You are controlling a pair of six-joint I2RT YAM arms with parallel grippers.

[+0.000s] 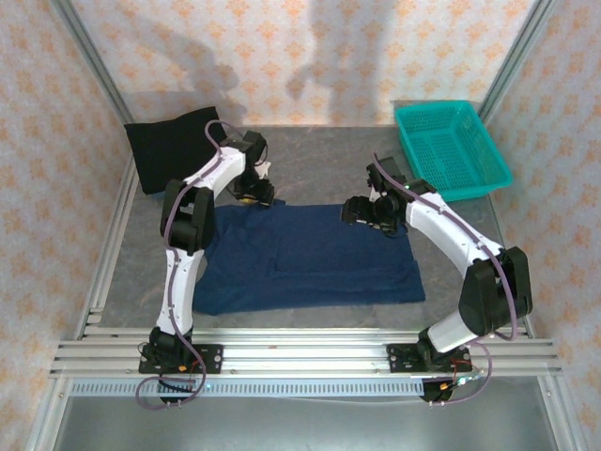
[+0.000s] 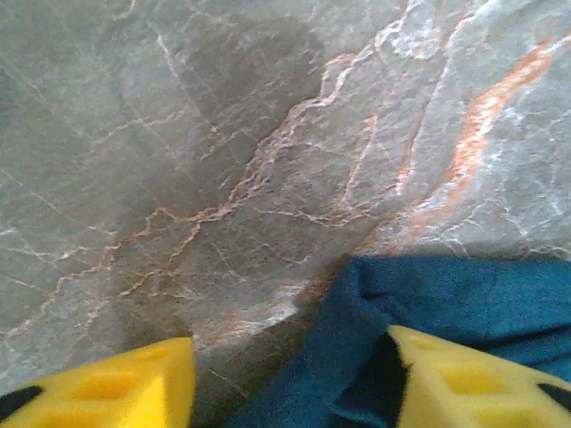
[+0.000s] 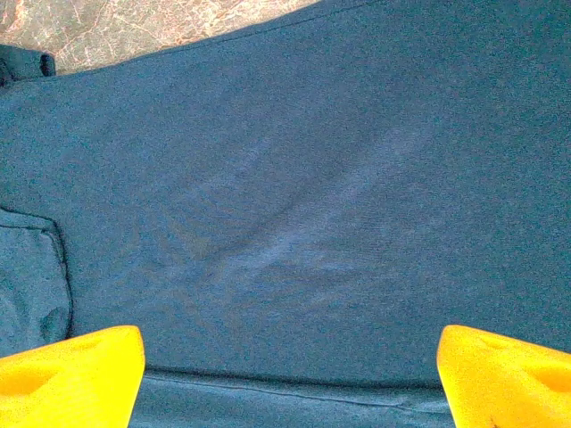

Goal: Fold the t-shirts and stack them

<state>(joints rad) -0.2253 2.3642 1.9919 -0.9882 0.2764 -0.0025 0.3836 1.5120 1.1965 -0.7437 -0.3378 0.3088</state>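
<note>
The navy blue t-shirt (image 1: 310, 258) lies partly folded mid-table, its white print hidden. The plain black t-shirt (image 1: 174, 146) sits folded at the back left corner. My left gripper (image 1: 252, 195) is low at the navy shirt's back left corner. In the left wrist view its yellow fingers (image 2: 116, 383) stand apart, open, with a bunched corner of navy cloth (image 2: 384, 330) between them, against the right finger. My right gripper (image 1: 371, 214) hovers over the shirt's back right part. It is open (image 3: 290, 374), its fingertips wide apart over smooth navy cloth (image 3: 294, 196) and a hem seam.
A teal mesh basket (image 1: 451, 146) stands at the back right. Bare grey marble table (image 1: 329, 160) shows behind the navy shirt and between the black shirt and the basket. Aluminium frame rails run along the left, right and near edges.
</note>
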